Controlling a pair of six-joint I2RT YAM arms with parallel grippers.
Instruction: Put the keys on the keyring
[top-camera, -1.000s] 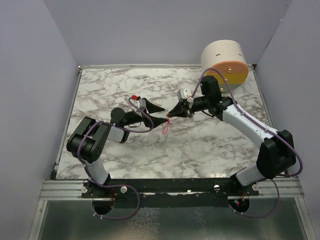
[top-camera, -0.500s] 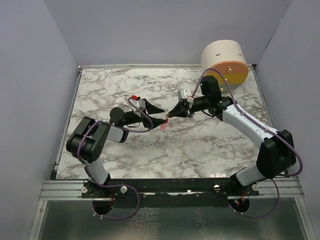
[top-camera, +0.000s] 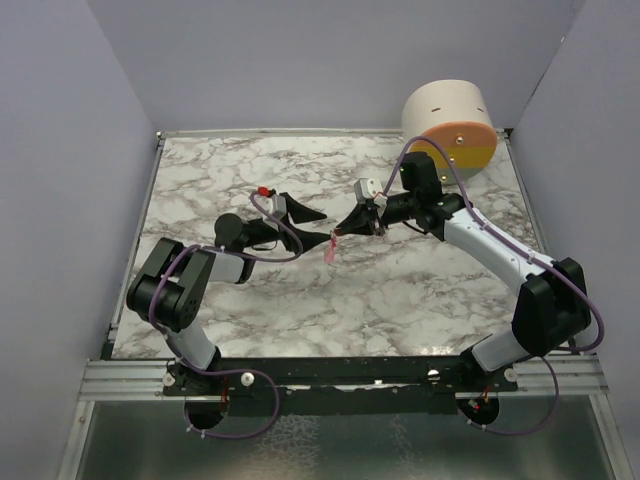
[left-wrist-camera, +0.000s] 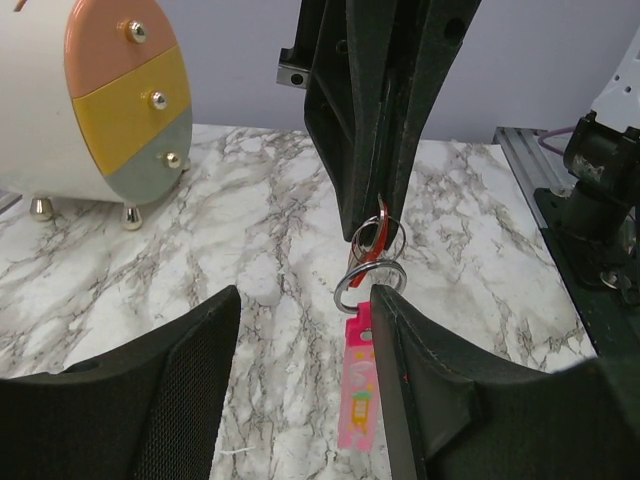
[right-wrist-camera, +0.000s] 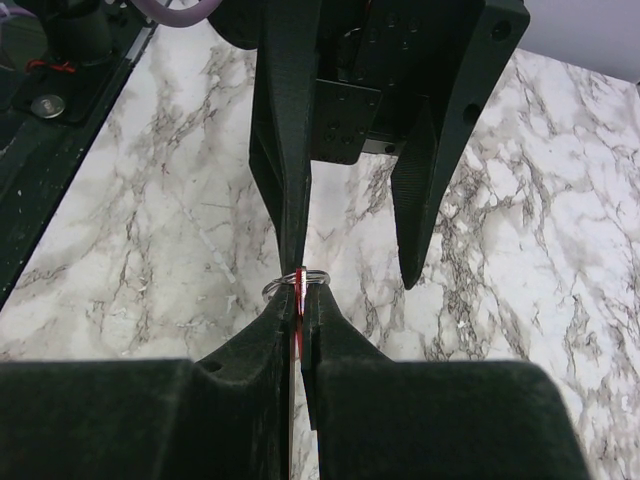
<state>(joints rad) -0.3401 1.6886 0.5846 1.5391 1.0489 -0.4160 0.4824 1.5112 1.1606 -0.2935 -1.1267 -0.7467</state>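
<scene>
The counter (top-camera: 420, 300) has a white marble pattern with grey veins. In its far right corner stands a round cream drawer box (top-camera: 445, 108) on small metal feet (left-wrist-camera: 42, 208). Its flat front is divided in three bands: pink on top, yellow in the middle, grey-green below. Each band carries one small golden knob (left-wrist-camera: 151, 99). Plain pale walls (top-camera: 300, 60) close the far, left and right sides. A metal rail (top-camera: 340, 372) runs along the near edge.

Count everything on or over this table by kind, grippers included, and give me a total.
Grippers: 2, the left gripper and the right gripper
Red-headed key: 1
Keyring with pink strap: 1
Round drawer box: 1
Total: 5
</scene>
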